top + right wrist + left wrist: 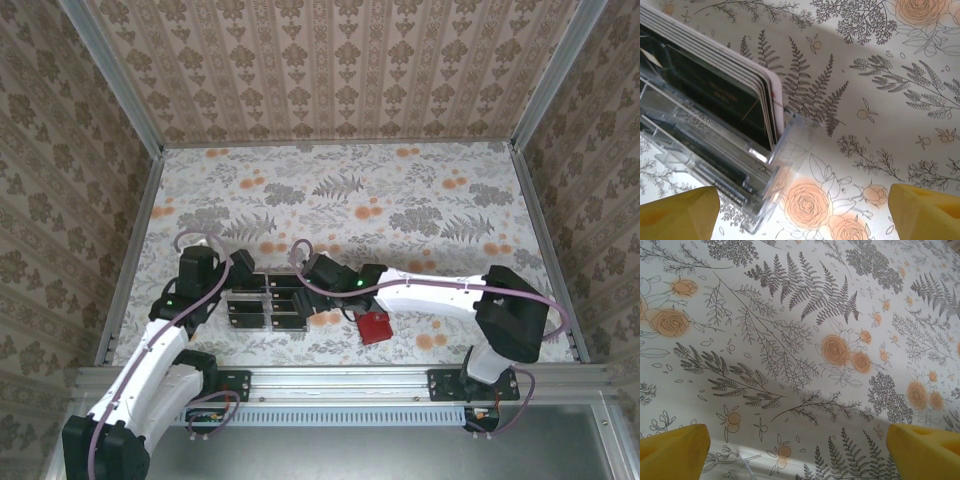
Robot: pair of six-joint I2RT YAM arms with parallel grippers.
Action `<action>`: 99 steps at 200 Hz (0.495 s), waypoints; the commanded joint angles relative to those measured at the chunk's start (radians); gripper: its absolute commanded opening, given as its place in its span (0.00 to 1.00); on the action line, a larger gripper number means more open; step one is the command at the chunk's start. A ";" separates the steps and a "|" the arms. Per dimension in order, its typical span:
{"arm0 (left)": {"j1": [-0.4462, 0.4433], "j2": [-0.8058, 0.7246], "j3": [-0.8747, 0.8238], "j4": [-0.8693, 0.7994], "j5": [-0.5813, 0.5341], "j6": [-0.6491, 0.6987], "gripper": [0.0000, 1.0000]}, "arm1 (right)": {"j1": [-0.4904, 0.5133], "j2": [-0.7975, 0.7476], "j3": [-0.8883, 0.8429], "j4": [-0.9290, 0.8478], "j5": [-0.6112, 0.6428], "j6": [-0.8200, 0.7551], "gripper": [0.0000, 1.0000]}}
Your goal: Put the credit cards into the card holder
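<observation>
Both my claws hang released: left claw over floral tabletop, right claw beside flat black rectangular credit cards in a clear plastic rack, frame left. The small red leather-like card holder lies lower centre. Closing off-centre, I might clip the rack and spill cards.

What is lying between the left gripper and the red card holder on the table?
Top view: between the left gripper and the card holder lie the credit cards, standing in a clear tray, and the right gripper.

Black credit cards stand, seemingly on edge, near red card holder.
</observation>
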 commanded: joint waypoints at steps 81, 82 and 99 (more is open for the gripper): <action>-0.015 0.024 -0.061 0.152 0.068 -0.077 1.00 | -0.066 0.065 0.051 0.032 0.081 -0.056 0.89; -0.017 0.025 -0.061 0.152 0.068 -0.077 1.00 | -0.068 0.065 0.051 0.033 0.081 -0.056 0.89; -0.023 0.035 -0.064 0.181 0.076 -0.091 1.00 | -0.085 0.069 0.058 0.038 0.080 -0.065 0.88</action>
